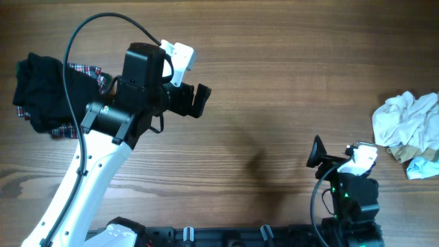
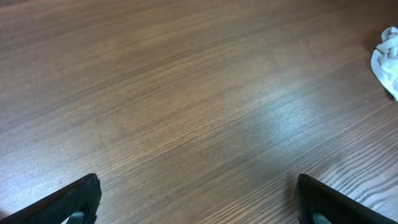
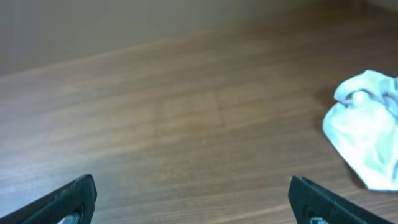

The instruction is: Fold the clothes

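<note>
A crumpled pile of white and beige clothes (image 1: 408, 130) lies at the table's right edge; it also shows in the right wrist view (image 3: 367, 127) and at the left wrist view's right edge (image 2: 388, 59). A dark garment on plaid cloth (image 1: 44, 92) lies at the far left. My left gripper (image 1: 197, 99) is open and empty above the table's upper left-middle, right of the dark pile; its fingertips frame bare wood (image 2: 199, 199). My right gripper (image 1: 317, 156) is open and empty near the front right, left of the white pile, over bare wood (image 3: 193, 199).
The wooden table (image 1: 274, 82) spreads between the two piles. The left arm's white link (image 1: 82, 185) slants across the front left. The arm bases and a black rail (image 1: 240, 237) sit along the front edge.
</note>
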